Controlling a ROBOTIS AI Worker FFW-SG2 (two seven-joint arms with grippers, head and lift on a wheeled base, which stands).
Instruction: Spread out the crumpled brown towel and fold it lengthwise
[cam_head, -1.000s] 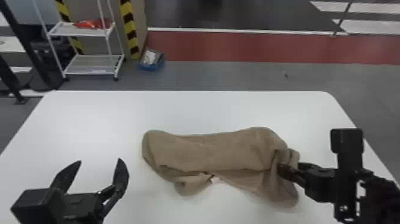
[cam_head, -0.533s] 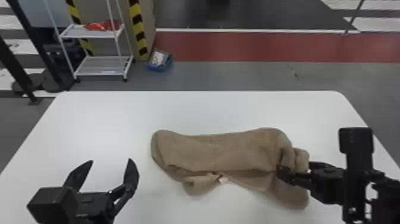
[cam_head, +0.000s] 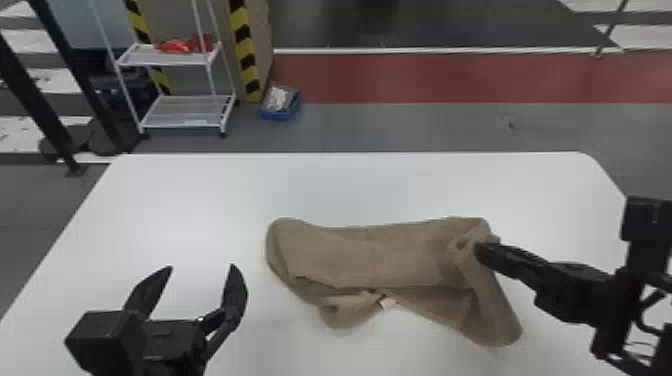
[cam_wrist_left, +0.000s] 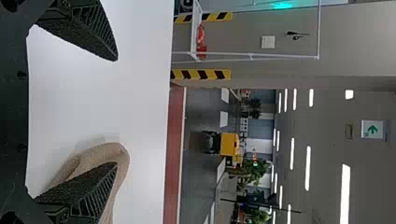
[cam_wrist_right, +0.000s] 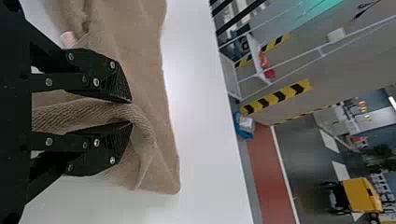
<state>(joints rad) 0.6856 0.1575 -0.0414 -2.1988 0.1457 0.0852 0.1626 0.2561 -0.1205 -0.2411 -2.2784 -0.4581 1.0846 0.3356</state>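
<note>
The crumpled brown towel (cam_head: 380, 255) lies bunched on the white table, a small pale tag at its near edge. At its right end, my right gripper (cam_head: 482, 250) holds a fold of the cloth. In the right wrist view the right gripper (cam_wrist_right: 130, 112) has a ridge of the towel (cam_wrist_right: 144, 51) pinched between its fingers. Left of the towel and apart from it, my left gripper (cam_head: 200, 275) stands open with nothing in it. The left wrist view shows the left gripper (cam_wrist_left: 116, 112) with fingers wide apart, the towel (cam_wrist_left: 122, 156) partly behind one of them.
The white table (cam_head: 175, 200) extends around the towel. Beyond its far edge stand a white wire shelf (cam_head: 185, 112) with red items and a blue bin (cam_head: 282, 110) on the floor. A yellow-black striped post (cam_head: 245, 50) rises beside the shelf.
The head view has shifted, so the table and towel sit farther right. The right gripper's angle at the towel has changed and the towel's right end has altered shape. The left gripper remains open.
</note>
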